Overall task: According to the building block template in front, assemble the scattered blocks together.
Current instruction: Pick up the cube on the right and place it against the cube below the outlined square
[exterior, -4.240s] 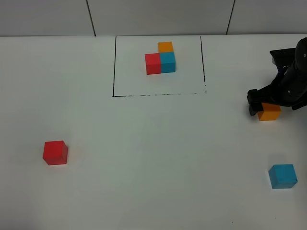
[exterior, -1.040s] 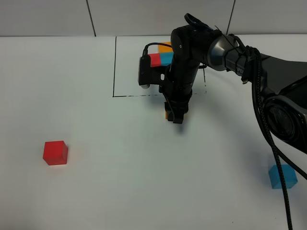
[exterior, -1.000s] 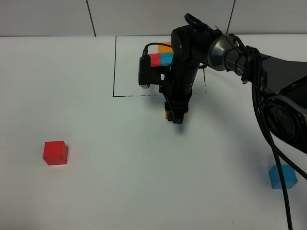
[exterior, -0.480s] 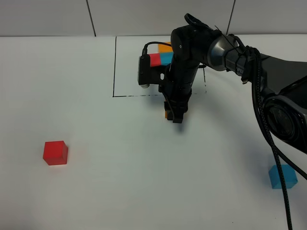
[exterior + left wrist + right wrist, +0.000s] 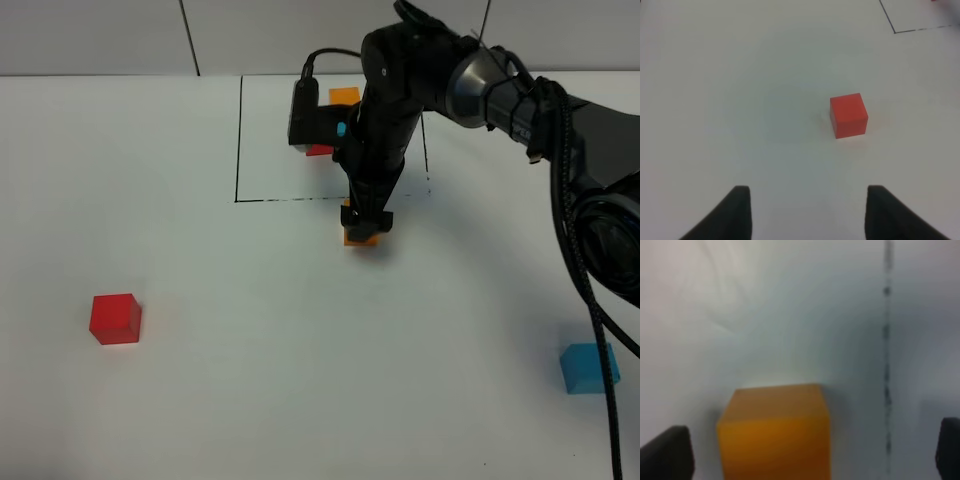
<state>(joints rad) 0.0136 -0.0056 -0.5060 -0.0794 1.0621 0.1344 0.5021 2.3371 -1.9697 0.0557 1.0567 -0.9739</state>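
A: Bright, even light from above. The table [image 5: 300, 380] carries only soft, faint shadows and no glare.
B: The right wrist view is blurred, the orange block [image 5: 775, 435] out of focus. The left wrist view is sharper.

My right arm [image 5: 497, 88] stretches across the middle, right gripper [image 5: 366, 215] pointing down with jaws spread wide; my left gripper [image 5: 807, 215] hangs tilted forward, jaws parted.

Template [image 5: 345, 97] far centre, inside outline [image 5: 237, 140]. Middle cube [image 5: 360, 236] just before outline's near edge. Left cube [image 5: 115, 318] near-left; right cube [image 5: 589, 367] near-right.
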